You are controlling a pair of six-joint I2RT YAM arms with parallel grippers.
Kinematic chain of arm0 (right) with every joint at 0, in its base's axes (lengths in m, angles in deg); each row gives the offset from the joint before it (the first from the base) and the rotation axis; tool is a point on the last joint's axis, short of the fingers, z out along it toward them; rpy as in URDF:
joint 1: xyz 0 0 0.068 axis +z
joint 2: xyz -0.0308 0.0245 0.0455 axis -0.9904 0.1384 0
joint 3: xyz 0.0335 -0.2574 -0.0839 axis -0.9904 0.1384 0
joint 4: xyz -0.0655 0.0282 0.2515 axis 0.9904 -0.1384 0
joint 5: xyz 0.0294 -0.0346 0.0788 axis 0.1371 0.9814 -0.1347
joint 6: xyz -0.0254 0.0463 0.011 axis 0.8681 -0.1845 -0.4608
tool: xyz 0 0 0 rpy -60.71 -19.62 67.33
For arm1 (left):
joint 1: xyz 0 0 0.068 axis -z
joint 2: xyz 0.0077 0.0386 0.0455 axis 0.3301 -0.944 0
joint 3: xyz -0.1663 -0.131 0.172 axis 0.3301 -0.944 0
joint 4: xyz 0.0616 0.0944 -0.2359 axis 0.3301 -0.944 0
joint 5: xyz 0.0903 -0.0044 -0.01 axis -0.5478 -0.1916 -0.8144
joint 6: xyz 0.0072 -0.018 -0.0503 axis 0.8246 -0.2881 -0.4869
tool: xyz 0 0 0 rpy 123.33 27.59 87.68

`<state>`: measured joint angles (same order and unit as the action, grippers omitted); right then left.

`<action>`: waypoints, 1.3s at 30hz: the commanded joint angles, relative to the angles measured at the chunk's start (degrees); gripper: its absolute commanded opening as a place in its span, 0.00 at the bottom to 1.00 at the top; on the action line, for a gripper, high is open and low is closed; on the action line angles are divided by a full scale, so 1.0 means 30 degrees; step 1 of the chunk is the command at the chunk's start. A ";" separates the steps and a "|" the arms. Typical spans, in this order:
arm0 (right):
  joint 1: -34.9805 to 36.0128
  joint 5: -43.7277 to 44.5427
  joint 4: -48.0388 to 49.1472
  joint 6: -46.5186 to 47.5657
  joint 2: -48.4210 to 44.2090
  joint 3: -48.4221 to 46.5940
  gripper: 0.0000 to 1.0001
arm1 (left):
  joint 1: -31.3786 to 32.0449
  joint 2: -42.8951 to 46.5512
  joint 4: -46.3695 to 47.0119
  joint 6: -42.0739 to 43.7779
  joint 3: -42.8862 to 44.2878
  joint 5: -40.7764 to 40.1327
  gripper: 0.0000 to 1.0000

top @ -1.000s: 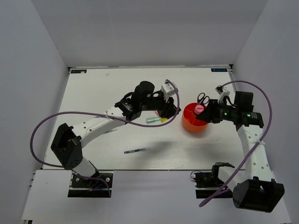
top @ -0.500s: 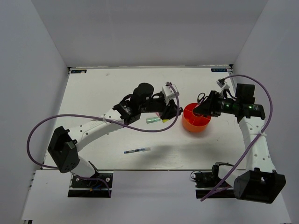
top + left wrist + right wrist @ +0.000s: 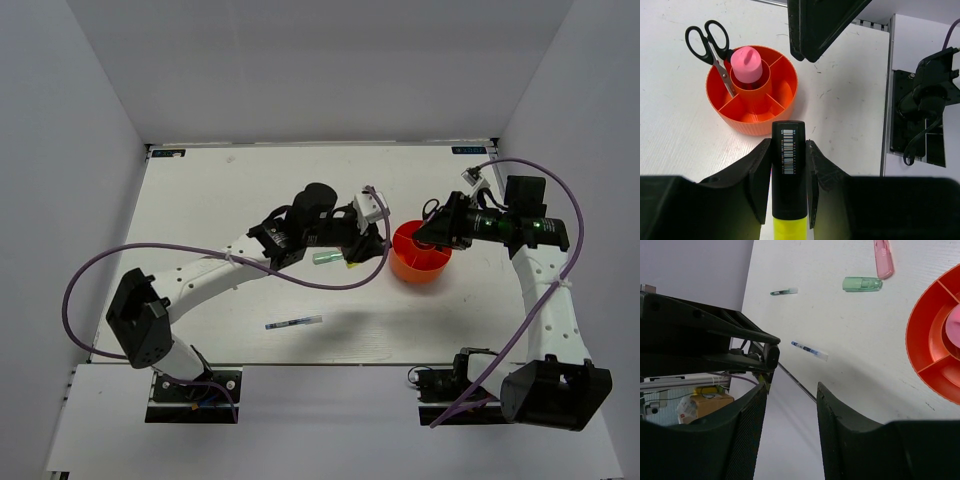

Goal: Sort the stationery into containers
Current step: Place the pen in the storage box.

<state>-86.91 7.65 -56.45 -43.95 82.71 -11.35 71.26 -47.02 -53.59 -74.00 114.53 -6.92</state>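
Observation:
My left gripper (image 3: 368, 240) is shut on a yellow marker with a black cap (image 3: 788, 165) and holds it just left of the round orange-red cup (image 3: 418, 258). In the left wrist view the cup (image 3: 752, 117) holds the fat pink tube (image 3: 746, 65) upright in its centre ring. The black-handled scissors (image 3: 707, 42) lean in a side compartment, handles over the rim. My right gripper (image 3: 428, 233) hovers over the cup's far side, open and empty (image 3: 790, 390). The pale green marker (image 3: 862, 284), pink marker (image 3: 883, 257), thin pen (image 3: 810, 351) and a small green-black marker (image 3: 784, 291) lie on the table.
The pale green marker (image 3: 327, 257) lies under my left wrist and the thin pen (image 3: 294, 323) near the table's front edge. The white table (image 3: 200, 200) is walled on three sides. My left arm spans the table's middle.
My right gripper has drawn back and up from the pink tube in the cup. My left gripper has barely moved and still holds the yellow marker.

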 commanded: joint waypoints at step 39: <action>0.0127 -0.1067 -0.0825 0.0524 0.1251 -0.0030 0.48 | 0.1597 -0.3527 -0.1179 0.1266 0.4979 -0.0215 0.00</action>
<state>-86.80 5.32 -58.65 -42.33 85.90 -11.46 75.43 -57.62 -57.46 -70.59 126.90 -7.99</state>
